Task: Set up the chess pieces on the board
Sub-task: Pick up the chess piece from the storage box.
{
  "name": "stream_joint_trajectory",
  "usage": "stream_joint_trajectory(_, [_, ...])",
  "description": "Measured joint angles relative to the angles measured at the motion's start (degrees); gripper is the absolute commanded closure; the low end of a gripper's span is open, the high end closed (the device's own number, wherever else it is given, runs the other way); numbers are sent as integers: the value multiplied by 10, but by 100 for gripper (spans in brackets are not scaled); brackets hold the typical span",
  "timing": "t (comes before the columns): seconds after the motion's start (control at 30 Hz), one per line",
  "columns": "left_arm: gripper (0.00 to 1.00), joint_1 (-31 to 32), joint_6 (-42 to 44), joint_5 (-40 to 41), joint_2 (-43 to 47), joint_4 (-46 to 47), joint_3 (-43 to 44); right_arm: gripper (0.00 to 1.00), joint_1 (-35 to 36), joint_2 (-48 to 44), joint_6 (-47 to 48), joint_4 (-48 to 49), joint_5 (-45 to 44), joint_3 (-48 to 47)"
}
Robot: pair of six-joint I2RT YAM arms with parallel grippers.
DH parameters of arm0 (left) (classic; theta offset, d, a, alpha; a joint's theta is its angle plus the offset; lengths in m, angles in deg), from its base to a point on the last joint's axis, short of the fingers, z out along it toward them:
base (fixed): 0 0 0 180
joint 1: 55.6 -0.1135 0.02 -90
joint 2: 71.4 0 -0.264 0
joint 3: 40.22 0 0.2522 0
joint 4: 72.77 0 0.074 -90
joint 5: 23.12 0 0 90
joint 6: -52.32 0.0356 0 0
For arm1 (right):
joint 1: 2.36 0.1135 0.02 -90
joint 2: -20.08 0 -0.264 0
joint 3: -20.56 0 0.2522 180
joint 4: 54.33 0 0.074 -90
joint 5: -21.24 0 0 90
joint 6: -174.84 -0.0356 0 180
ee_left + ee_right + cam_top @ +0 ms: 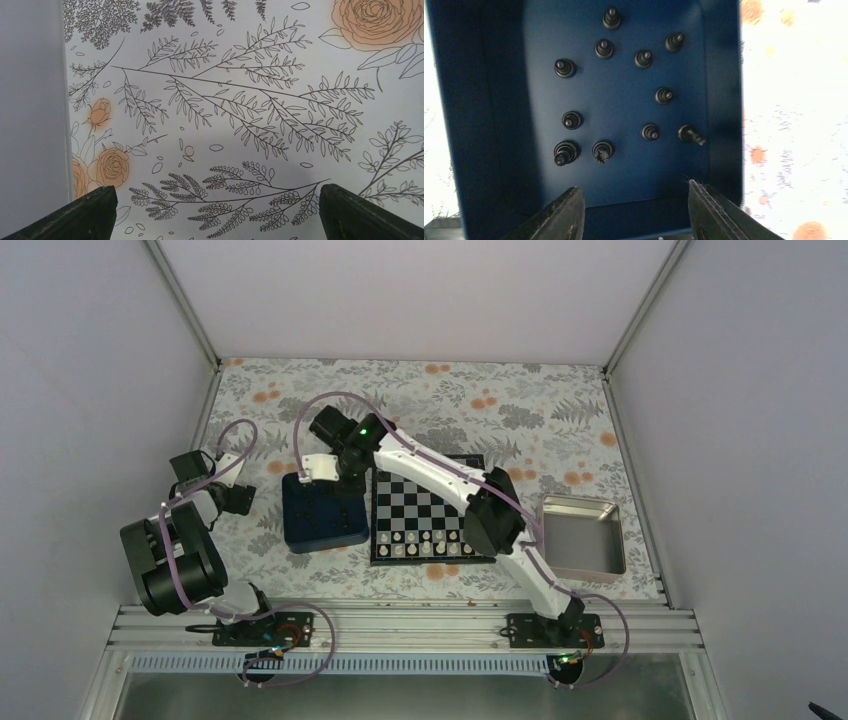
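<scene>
My right tool (635, 192), half open and empty, hangs over the blue tray (484, 125), with walls close on either side. Ahead sit 11 chess pieces (643, 58), all upright. My left tool (217, 192) gapes wide, empty.

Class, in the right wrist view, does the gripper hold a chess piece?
No, the right gripper hangs empty above the black chess pieces in the dark blue tray.

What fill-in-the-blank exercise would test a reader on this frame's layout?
The black chess pieces lie in the dark ___ tray. The right gripper hangs above them with its jaws ___. The figures standing on the board are all ___.
Missing words: blue; open; white.
</scene>
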Motion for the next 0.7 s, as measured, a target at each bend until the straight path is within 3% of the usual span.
stream_joint_trajectory(0.23, [0,0,1,0,0,1,-1,53,0,40,-7,1,-2,7])
stream_joint_trajectory(0.7, [0,0,5,0,0,1,-4,55,0,60,-7,0,7,10])
